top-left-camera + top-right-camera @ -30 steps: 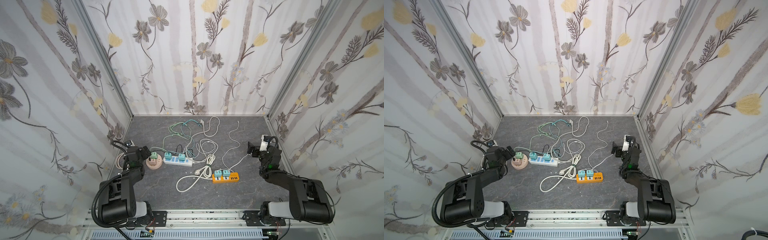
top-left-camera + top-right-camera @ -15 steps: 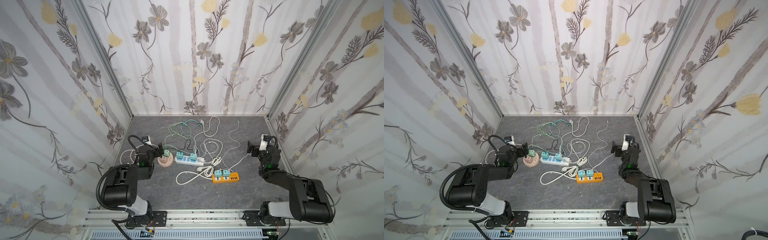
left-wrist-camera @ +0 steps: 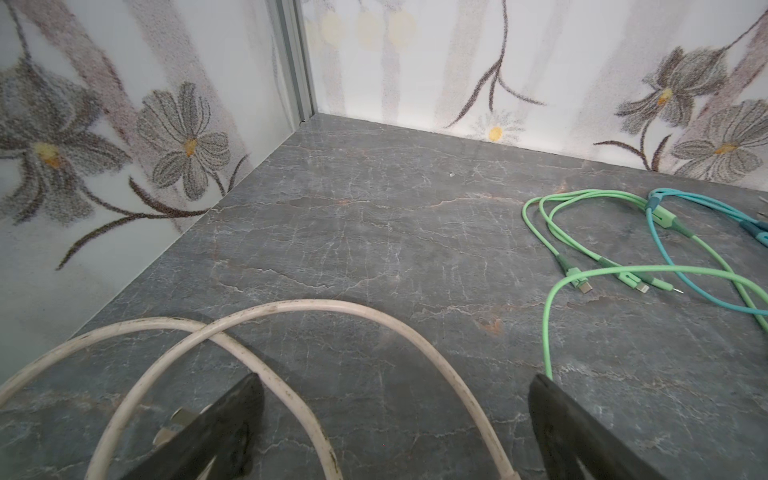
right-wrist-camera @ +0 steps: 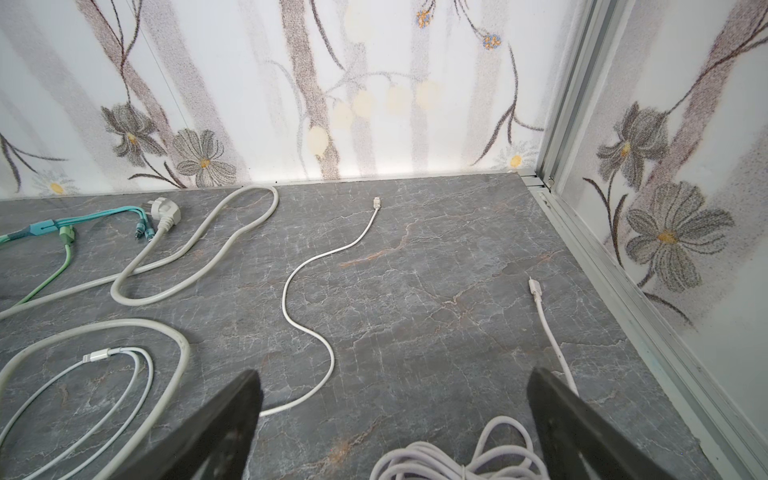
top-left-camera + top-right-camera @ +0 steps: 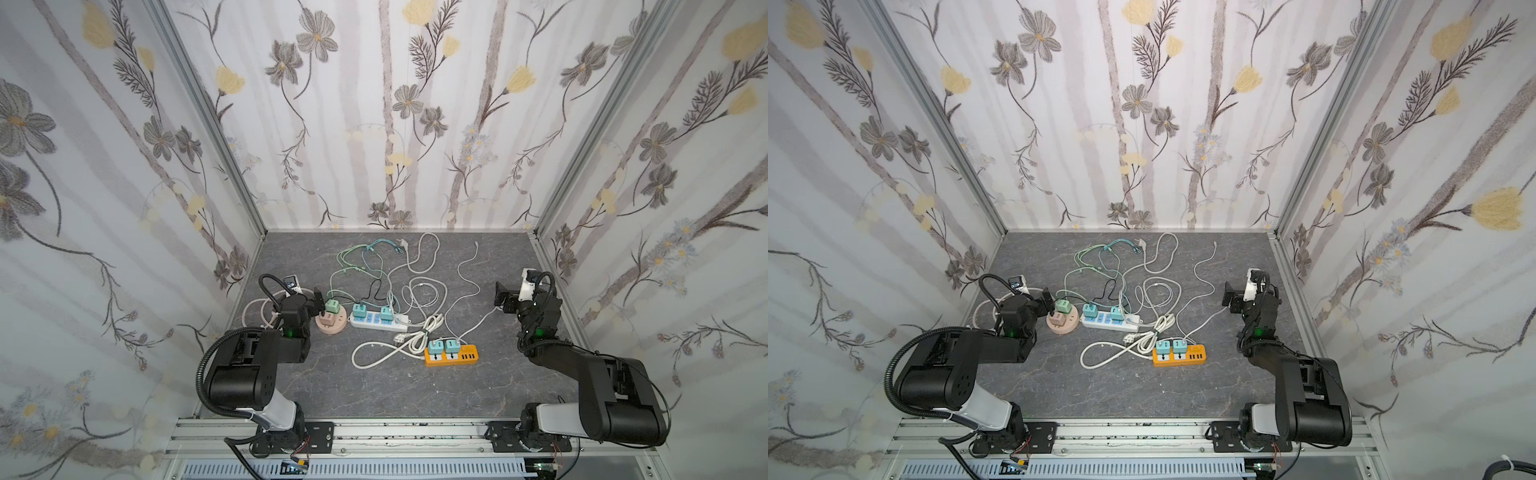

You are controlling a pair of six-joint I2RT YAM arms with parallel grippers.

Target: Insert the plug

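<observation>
A white plug (image 5: 401,242) (image 4: 166,210) lies loose at the back of the table on a thick white cord. Another white plug (image 5: 400,338) rests by a bundled cord in the middle. Nearby are a round pink socket (image 5: 331,324), a white power strip (image 5: 376,322) and an orange strip (image 5: 451,355), each with teal or green adapters in it. My left gripper (image 5: 311,300) (image 3: 395,380) stands open just left of the round socket, over a white cable (image 3: 291,307) on the table. My right gripper (image 5: 503,297) (image 4: 392,374) stands open and empty at the right.
Green and teal charging cables (image 3: 582,257) and thin white cables (image 4: 307,291) tangle across the middle and back of the table. A coiled white cord (image 4: 449,461) lies under the right gripper. Flowered walls close in the left, back and right sides.
My left arm has swung from the left wall toward the middle. The round socket and the white strip now sit farther right than a second ago. The right arm has stayed put.
</observation>
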